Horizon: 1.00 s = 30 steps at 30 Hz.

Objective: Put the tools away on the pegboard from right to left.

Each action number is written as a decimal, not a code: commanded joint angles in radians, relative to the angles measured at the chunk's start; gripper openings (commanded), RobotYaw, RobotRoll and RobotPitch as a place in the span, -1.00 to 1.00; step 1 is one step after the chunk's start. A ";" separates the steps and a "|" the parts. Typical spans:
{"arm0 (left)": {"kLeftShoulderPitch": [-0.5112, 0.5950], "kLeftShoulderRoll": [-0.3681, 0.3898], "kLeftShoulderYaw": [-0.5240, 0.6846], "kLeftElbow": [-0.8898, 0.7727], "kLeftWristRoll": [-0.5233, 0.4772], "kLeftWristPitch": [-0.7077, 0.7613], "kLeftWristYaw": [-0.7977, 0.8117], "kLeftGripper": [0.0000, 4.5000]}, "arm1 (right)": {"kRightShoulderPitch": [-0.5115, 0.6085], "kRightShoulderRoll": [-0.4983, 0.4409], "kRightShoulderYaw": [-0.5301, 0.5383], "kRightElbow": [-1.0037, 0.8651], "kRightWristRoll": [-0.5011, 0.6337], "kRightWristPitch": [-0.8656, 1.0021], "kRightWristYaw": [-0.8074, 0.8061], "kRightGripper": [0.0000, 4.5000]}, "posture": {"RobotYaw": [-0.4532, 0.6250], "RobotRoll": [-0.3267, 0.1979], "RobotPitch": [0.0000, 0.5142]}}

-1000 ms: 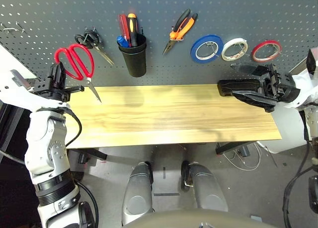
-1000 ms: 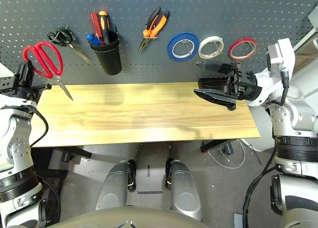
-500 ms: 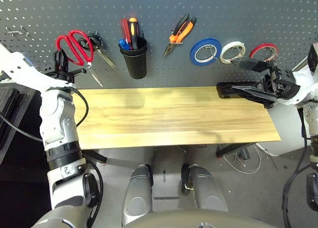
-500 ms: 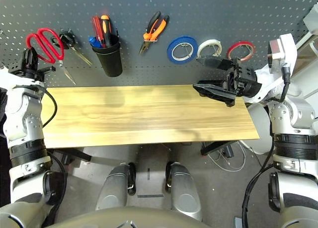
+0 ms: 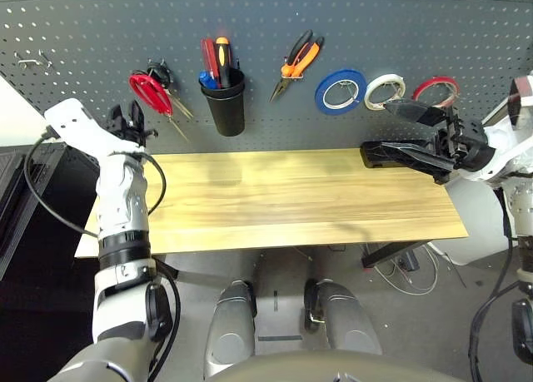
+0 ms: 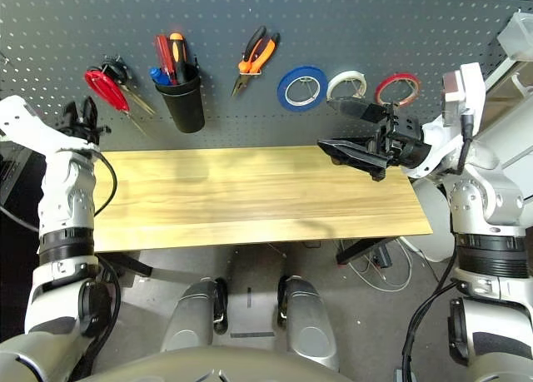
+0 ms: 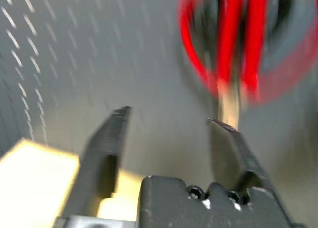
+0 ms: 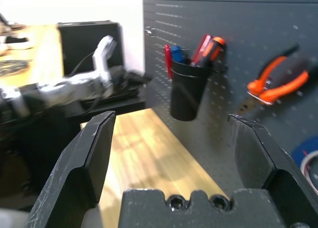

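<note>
The red-handled scissors [image 5: 147, 91] hang on the pegboard [image 5: 75, 32] at its left, beside black-handled scissors [image 5: 163, 74]. My left gripper [image 5: 127, 122] stands just below and left of them, open, with nothing between its fingers; in the left wrist view the red handles [image 7: 233, 44] lie just beyond the fingertips. A red-handled screwdriver [image 5: 207, 53] stands in the black cup [image 5: 226, 103]. Right of it hang the orange-handled pliers [image 5: 297, 60] and, farthest right, the red tape ring [image 5: 435, 89]. My right gripper [image 5: 381, 132] hovers open over the table's right end.
Blue [image 5: 344, 89] and white [image 5: 388, 89] tape rolls hang between the pliers and the red ring. Two bare hooks [image 5: 29, 62] sit at the board's far left. The wooden tabletop [image 5: 275, 199] lies below the board.
My left gripper carried the red scissors right to the board, opened and let go; they now hang beside the black scissors. The right arm has barely moved.
</note>
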 commanded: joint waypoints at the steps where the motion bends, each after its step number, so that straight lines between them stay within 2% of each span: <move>1: 0.054 0.015 -0.038 -0.025 0.035 0.010 -0.034 0.97 | 0.002 0.051 0.022 0.073 -0.101 -0.099 -0.085 1.00 | -0.34 0.25 -0.69; 8: 0.094 0.008 -0.071 0.011 0.053 -0.052 -0.079 0.97 | -0.027 0.174 0.038 0.278 -0.259 -0.292 -0.264 1.00 | -0.33 0.25 -0.69; 14: 0.111 -0.013 -0.082 0.026 0.061 -0.111 -0.076 0.97 | -0.061 0.249 0.011 0.443 -0.349 -0.444 -0.434 1.00 | -0.36 0.25 -0.69; 20: 0.161 -0.048 -0.077 -0.013 0.065 -0.182 -0.051 0.97 | -0.085 0.272 -0.045 0.614 -0.388 -0.608 -0.617 1.00 | -0.35 0.25 -0.68; 30: 0.200 -0.083 -0.076 -0.092 0.091 -0.222 0.018 0.97 | -0.074 0.250 -0.076 0.841 -0.420 -0.798 -0.688 1.00 | -0.36 0.25 -0.72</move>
